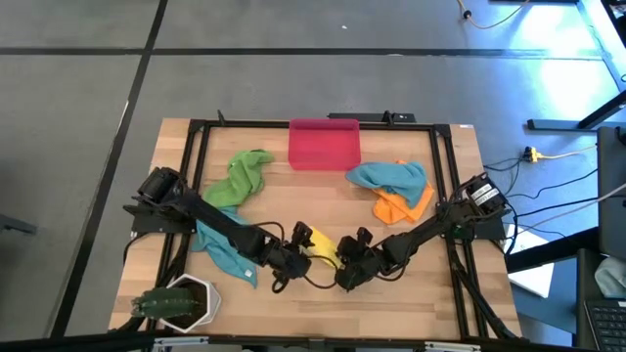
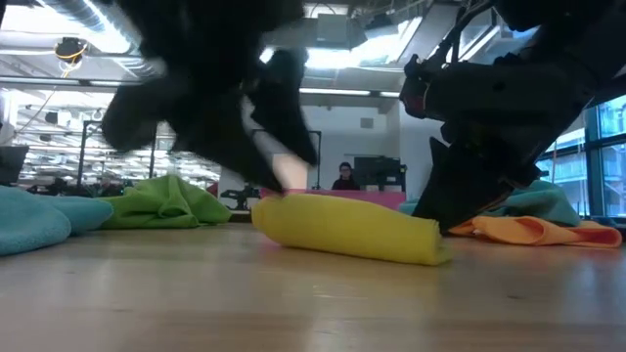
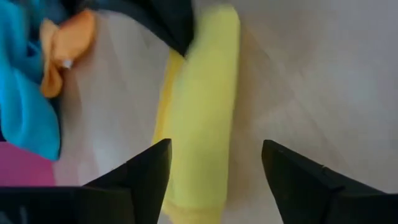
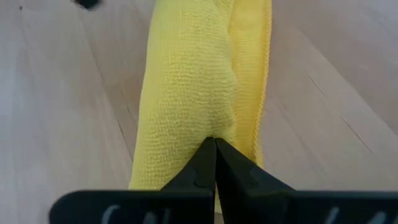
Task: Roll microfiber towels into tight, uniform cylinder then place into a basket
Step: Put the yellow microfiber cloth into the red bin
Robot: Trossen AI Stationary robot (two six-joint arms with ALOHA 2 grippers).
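Microfiber towels lie scattered across our wooden table (image 1: 411,303), and one of them, the yellow towel (image 2: 347,228), sits rolled into a loose cylinder near the front centre, between our two arms. Our left gripper (image 3: 214,165) hangs over one end of the roll with its fingers spread wide on either side of the cloth, gripping nothing. Our right gripper (image 4: 215,163) meets the roll's other end with its fingers pressed together, tips against the yellow fabric; whether any cloth is pinched between them we cannot tell. Behind the roll, the red-pink basket (image 1: 324,145) stands at the table's far edge, centred, with nothing visible inside it. A green towel (image 1: 241,179) lies crumpled to its left. A teal towel (image 1: 391,177) rests on an orange towel (image 1: 403,205) to its right. A second teal towel (image 1: 225,249) lies under our left arm. A white pot with a green plant (image 1: 178,302) occupies the front left corner.
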